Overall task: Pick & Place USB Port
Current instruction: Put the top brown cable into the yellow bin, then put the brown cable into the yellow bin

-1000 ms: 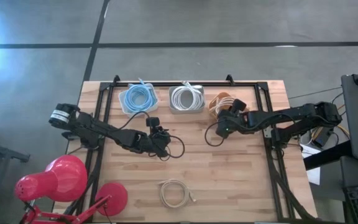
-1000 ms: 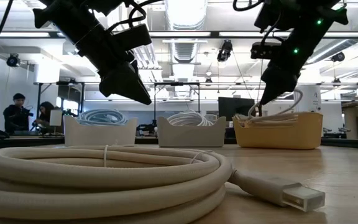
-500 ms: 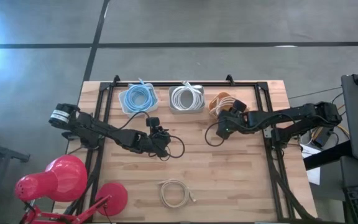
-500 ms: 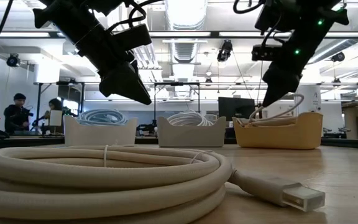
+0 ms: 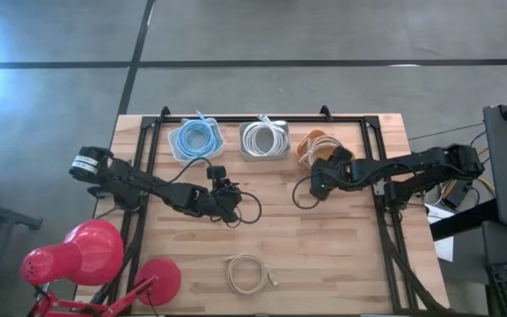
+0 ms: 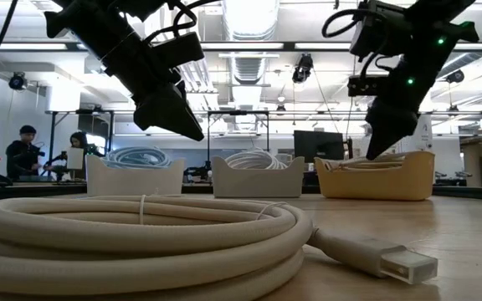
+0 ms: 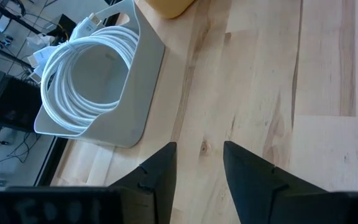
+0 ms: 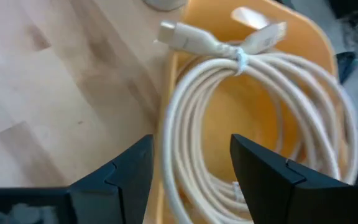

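right gripper [image 8: 188, 171]: open, empty, right over the orange bin [image 5: 306, 151]
cable [image 8: 253, 124]: coiled in that bin
left gripper [image 7: 199, 165]: open, empty, mid-table

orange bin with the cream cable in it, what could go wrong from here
The cream cable lies coiled in the orange bin, but one plug end hangs over the rim; it could slip out or snag the right gripper, whose fingers stand open just above it. The last coiled cable waits at the near edge, where a clumsy grasp might push it off.
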Motion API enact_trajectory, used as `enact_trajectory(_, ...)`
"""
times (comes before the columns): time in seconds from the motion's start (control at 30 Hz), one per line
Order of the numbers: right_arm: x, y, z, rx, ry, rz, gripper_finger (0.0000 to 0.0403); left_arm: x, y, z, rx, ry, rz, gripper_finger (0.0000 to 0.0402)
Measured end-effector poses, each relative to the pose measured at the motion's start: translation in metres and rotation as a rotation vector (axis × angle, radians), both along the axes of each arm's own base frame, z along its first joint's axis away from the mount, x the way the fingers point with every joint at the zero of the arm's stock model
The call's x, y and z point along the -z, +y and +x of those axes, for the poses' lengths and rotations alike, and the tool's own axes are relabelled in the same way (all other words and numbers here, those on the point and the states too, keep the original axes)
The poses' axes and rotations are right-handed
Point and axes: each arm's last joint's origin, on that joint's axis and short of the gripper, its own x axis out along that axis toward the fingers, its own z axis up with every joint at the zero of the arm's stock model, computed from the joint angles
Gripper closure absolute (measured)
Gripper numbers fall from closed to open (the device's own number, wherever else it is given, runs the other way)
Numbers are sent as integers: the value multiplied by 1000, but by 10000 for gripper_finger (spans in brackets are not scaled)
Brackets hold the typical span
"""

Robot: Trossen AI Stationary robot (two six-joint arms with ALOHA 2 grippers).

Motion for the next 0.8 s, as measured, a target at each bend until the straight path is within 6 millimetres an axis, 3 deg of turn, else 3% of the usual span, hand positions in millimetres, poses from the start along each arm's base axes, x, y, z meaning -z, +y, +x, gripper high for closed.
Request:
enact_trajectory(0.2, -5, 1, 4, -17, -19, 28, 183, 0, 0, 0, -1, 0, 0, 259)
enact_trajectory(0.47, -32, 1, 19, -66, -87, 16, 181, 1, -1, 1, 30, 3, -44, 259)
enact_trajectory(0.8, -43, 22, 39, -229, -286, 129, 181, -1, -16, 7, 316, -28, -454, 260)
